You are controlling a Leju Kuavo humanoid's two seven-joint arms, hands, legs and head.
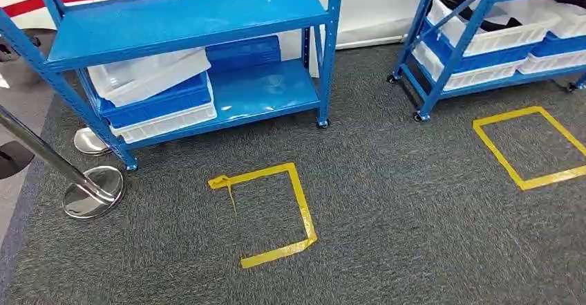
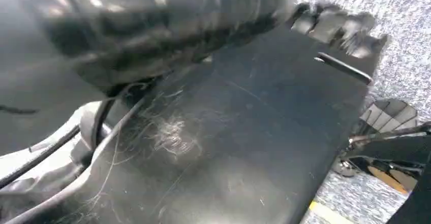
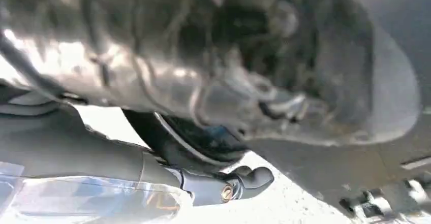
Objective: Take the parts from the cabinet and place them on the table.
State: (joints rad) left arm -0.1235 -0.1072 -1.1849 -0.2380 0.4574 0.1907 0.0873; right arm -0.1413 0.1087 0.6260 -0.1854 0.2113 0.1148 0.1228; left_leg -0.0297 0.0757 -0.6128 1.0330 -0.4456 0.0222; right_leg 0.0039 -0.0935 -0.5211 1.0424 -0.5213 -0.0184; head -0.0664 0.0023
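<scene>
Two blue shelving racks stand on grey carpet. The nearer rack (image 1: 186, 14) holds stacked blue and white bins (image 1: 155, 97) on its lowest shelf; the farther rack (image 1: 484, 35) holds white bins (image 1: 494, 35) with dark parts inside. Yellow tape squares (image 1: 273, 211) mark the carpet before each rack. Both wrist views are blurred, so whether either hand is open or holding anything cannot be told, nor how the racks lie relative to them.

No readable text, labels, brands or numbers appear anywhere (the yellow tape squares (image 1: 273, 211) on the carpet carry no writing).
</scene>
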